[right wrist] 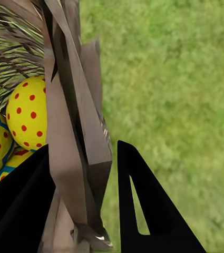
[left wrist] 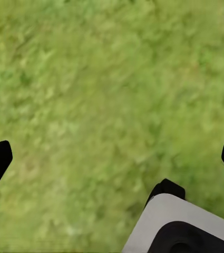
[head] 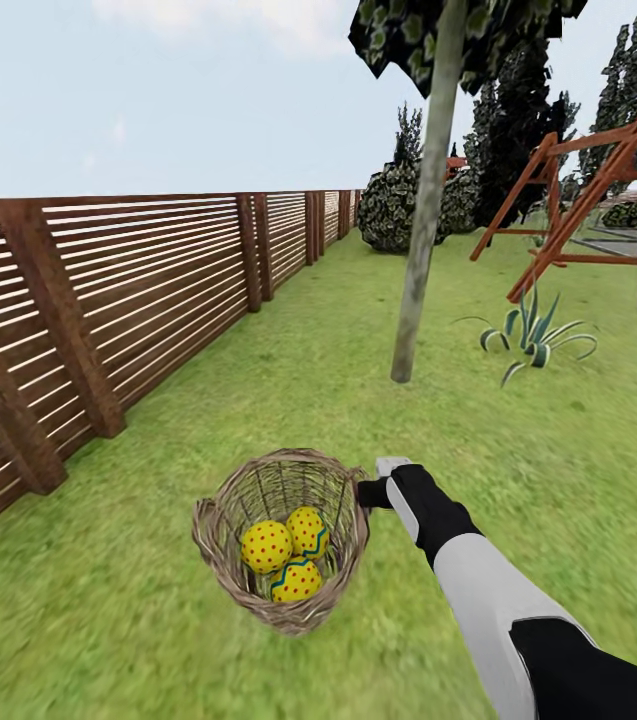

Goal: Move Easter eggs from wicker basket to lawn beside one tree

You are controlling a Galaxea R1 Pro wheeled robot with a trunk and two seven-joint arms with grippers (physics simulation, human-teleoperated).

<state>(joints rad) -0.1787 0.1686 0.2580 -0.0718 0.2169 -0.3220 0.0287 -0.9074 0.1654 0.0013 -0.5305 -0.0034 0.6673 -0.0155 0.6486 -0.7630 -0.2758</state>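
The wicker basket (head: 280, 535) is held up above the lawn (head: 538, 470) with the three Easter eggs inside: one (head: 266, 546) on the left, one (head: 308, 530) behind it and one (head: 296, 580) in front. My right gripper (head: 366, 492) is at the basket's right rim. In the right wrist view its black fingers (right wrist: 143, 211) straddle the rim wall (right wrist: 75, 132) and press on it from both sides, with the eggs (right wrist: 30, 110) just inside. The tree (head: 423, 220), a slim pale trunk, stands a short way beyond the basket. My left gripper (left wrist: 114, 158) hangs open over bare grass.
A brown slatted fence (head: 108, 300) runs along the left. A spiky agave plant (head: 533, 335) grows right of the tree. Beyond it stands a wooden swing frame (head: 608, 190), with round bushes (head: 398, 205) and dark cypresses farther back. Open grass lies around the trunk.
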